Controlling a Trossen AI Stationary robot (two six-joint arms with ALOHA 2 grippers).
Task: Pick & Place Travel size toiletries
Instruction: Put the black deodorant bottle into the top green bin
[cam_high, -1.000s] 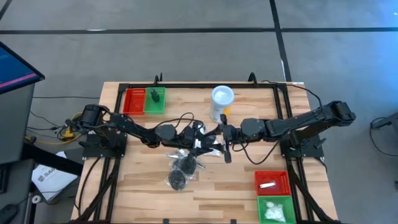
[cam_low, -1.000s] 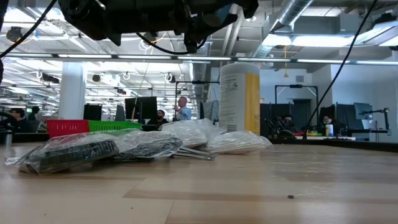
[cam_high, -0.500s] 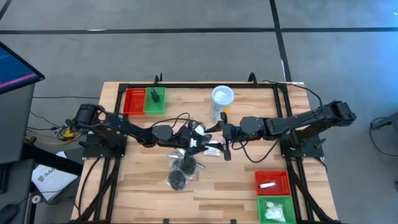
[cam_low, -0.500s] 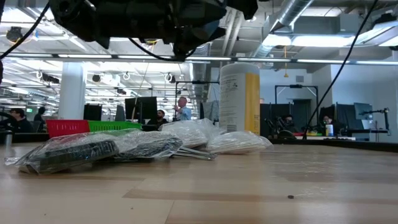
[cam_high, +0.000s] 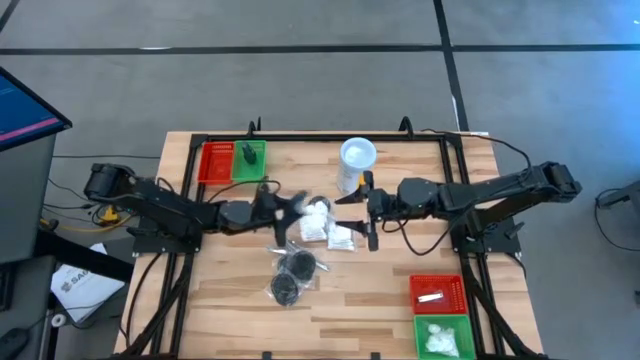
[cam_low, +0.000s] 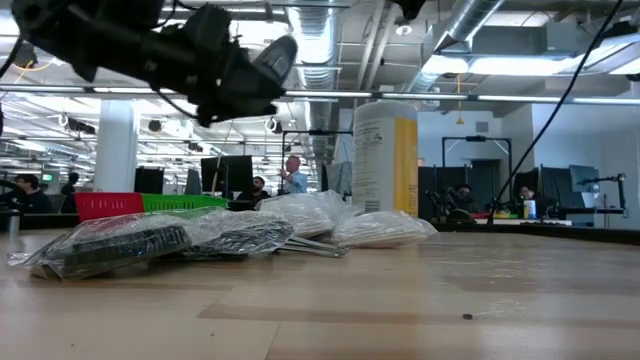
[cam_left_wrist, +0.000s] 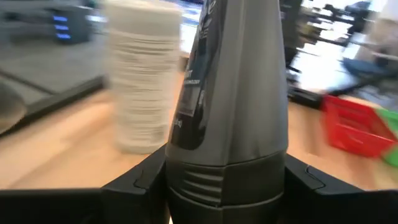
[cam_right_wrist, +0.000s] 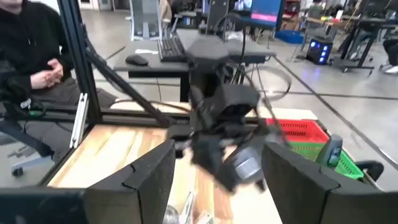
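Observation:
My left gripper (cam_high: 280, 207) hangs above the table left of the pile, shut on a silvery tube (cam_left_wrist: 230, 93), which also shows in the low view as a silvery tube (cam_low: 275, 55). My right gripper (cam_high: 368, 222) is open, with nothing between its fingers, above the pile's right side. On the table lie white packets (cam_high: 322, 226) in clear wrap. Nearer the front edge are two dark pucks (cam_high: 297, 265) in clear wrap. The white canister with white lid (cam_high: 357, 160) stands upright behind them. My left gripper pinches the silvery tube's ribbed end (cam_left_wrist: 224, 180) between its two fingers (cam_left_wrist: 140, 180). The fingers lie roughly level, pointing toward the table's right. The tube sticks out ahead of them along their line, lifted clear of the table.
A red and a green bin (cam_high: 233, 162) sit at the far left, the green one holding a small dark bottle. At the near right are a red bin (cam_high: 438, 293) and a green bin (cam_high: 440, 338) with white packets. People sit in the room beyond the table.
My left gripper has drawn back from the pile toward the table's left edge, sinking a little and turning, carrying the silvery tube clear of the table. My right gripper has edged slightly toward the right.

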